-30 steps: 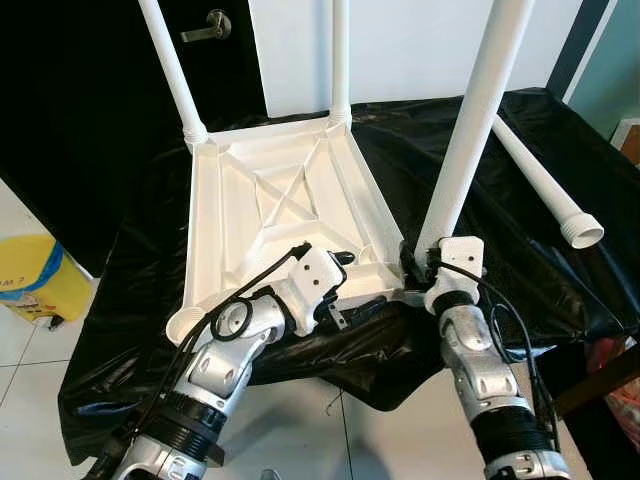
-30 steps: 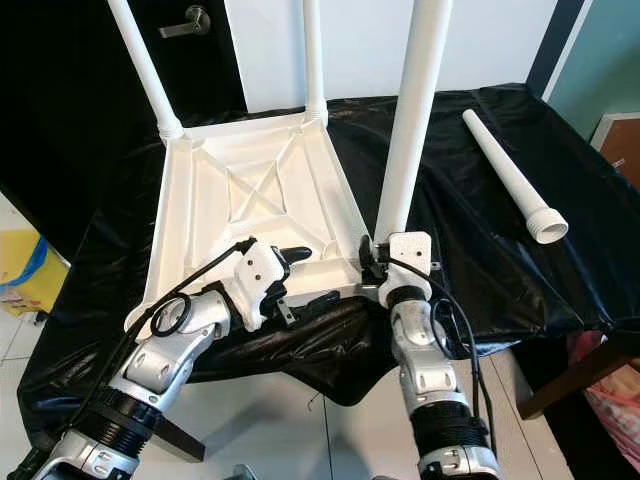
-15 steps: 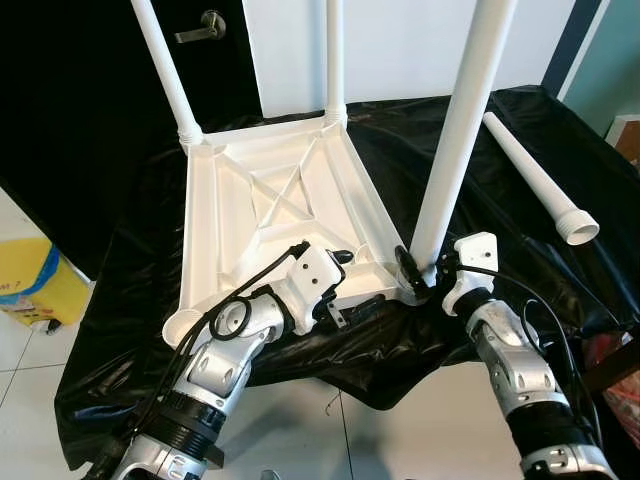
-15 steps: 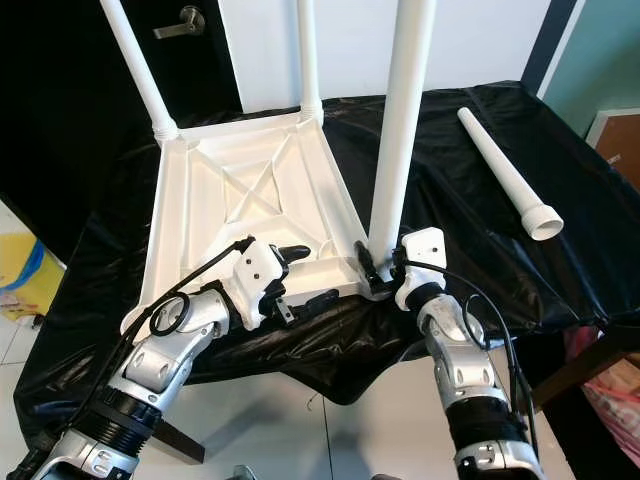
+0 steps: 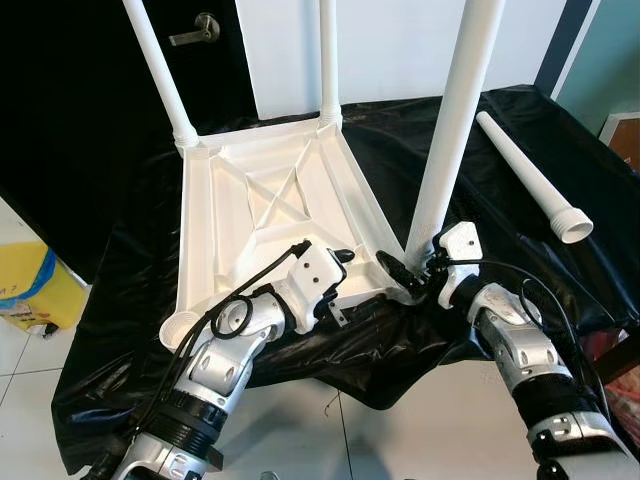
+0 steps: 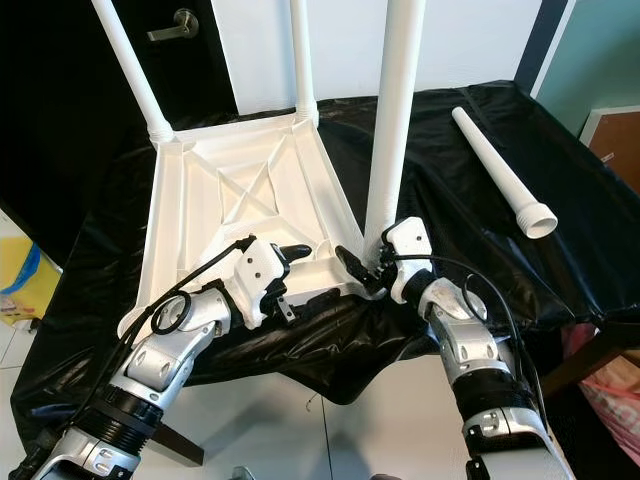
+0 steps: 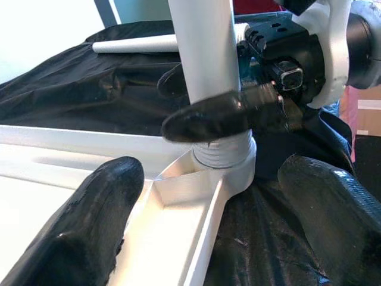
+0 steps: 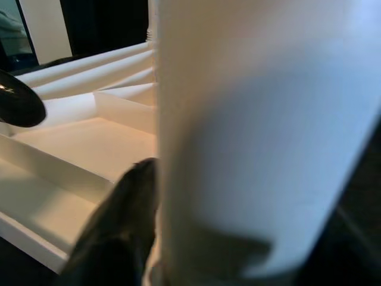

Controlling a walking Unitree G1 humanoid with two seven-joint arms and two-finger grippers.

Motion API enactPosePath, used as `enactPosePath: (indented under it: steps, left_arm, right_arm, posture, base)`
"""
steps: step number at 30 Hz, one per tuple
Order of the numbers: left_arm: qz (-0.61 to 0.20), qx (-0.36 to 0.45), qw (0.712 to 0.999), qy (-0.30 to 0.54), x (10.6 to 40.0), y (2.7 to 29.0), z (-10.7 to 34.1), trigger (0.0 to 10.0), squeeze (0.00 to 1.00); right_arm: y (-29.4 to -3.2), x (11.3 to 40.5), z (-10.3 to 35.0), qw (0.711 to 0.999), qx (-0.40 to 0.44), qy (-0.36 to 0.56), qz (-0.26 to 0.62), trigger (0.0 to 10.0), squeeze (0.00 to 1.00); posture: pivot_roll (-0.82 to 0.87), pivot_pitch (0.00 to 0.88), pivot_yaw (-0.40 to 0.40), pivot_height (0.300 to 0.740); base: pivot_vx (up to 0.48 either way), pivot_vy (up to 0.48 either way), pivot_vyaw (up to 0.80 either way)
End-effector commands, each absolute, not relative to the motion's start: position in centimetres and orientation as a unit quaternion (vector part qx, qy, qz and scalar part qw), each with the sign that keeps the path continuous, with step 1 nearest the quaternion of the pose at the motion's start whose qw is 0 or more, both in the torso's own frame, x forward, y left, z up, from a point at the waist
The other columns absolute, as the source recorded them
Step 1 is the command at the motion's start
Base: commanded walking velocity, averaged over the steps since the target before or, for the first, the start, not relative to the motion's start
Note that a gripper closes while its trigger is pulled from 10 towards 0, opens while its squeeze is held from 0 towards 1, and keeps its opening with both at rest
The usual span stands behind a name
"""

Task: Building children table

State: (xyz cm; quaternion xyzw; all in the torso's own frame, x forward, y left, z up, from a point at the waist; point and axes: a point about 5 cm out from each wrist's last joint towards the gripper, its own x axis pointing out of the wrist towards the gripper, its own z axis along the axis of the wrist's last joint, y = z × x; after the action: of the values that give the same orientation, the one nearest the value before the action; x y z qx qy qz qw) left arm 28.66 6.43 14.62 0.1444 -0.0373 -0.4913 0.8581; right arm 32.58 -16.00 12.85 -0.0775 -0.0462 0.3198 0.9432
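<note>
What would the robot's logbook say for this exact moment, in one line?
right gripper: open around third leg at corner socket | left gripper: open at tabletop rim | spare leg: on black sheet

white tiled floor (image 5: 20, 350), dark door (image 5: 90, 90)

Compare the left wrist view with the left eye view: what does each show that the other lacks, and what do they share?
Left wrist view alone: the threaded collar where the leg meets its corner socket.
Left eye view alone: two far legs, the door handle, the yellow bag.
Both: upturned tabletop, loose leg, and right gripper open around the near leg.
</note>
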Motion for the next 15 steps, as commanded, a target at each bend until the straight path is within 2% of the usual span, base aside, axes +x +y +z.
enactPosePath:
  steps: [1, 2, 3, 4, 5, 15]
  left_arm:
    - [-0.499, 0.151, 0.852, -0.035, 28.4, 6.7, 14.7, 10.0, 0.00]
    - [-0.499, 0.151, 0.852, -0.035, 28.4, 6.7, 14.7, 10.0, 0.00]
    - [-0.497, 0.152, 0.854, -0.034, 28.2, 6.9, 14.6, 10.0, 0.00]
    - [-0.497, 0.152, 0.854, -0.034, 28.2, 6.9, 14.6, 10.0, 0.00]
    - [-0.496, 0.150, 0.855, -0.033, 28.1, 6.9, 14.6, 10.0, 0.00]
    - [-0.497, 0.143, 0.855, -0.034, 28.2, 6.9, 14.7, 10.0, 0.00]
  right_arm:
    - [-15.8, 32.5, 12.3, 0.940, -0.085, -0.034, 0.329, 0.0, 0.00]
    - [-15.8, 32.5, 12.3, 0.940, -0.085, -0.034, 0.329, 0.0, 0.00]
    - [-16.0, 32.4, 11.9, 0.943, -0.083, -0.027, 0.322, 2.6, 0.00]
    - [-16.0, 32.4, 11.9, 0.943, -0.083, -0.027, 0.322, 2.6, 0.00]
    - [-16.0, 32.3, 11.7, 0.944, -0.077, -0.024, 0.320, 10.0, 0.00]
    - [-16.0, 32.0, 10.9, 0.964, -0.062, -0.024, 0.259, 10.0, 0.00]
  posture:
    - [-0.12, 0.000, 0.047, 0.740]
    - [-0.12, 0.000, 0.047, 0.740]
    - [-0.12, 0.000, 0.049, 0.740]
    - [-0.12, 0.000, 0.049, 0.740]
    - [-0.12, 0.000, 0.050, 0.740]
    - [-0.13, 0.000, 0.054, 0.740]
  base:
    - [0.000, 0.000, 0.00]
    - [0.000, 0.000, 0.00]
    - [0.000, 0.000, 0.00]
    - [0.000, 0.000, 0.00]
    - [0.000, 0.000, 0.00]
    - [0.000, 0.000, 0.00]
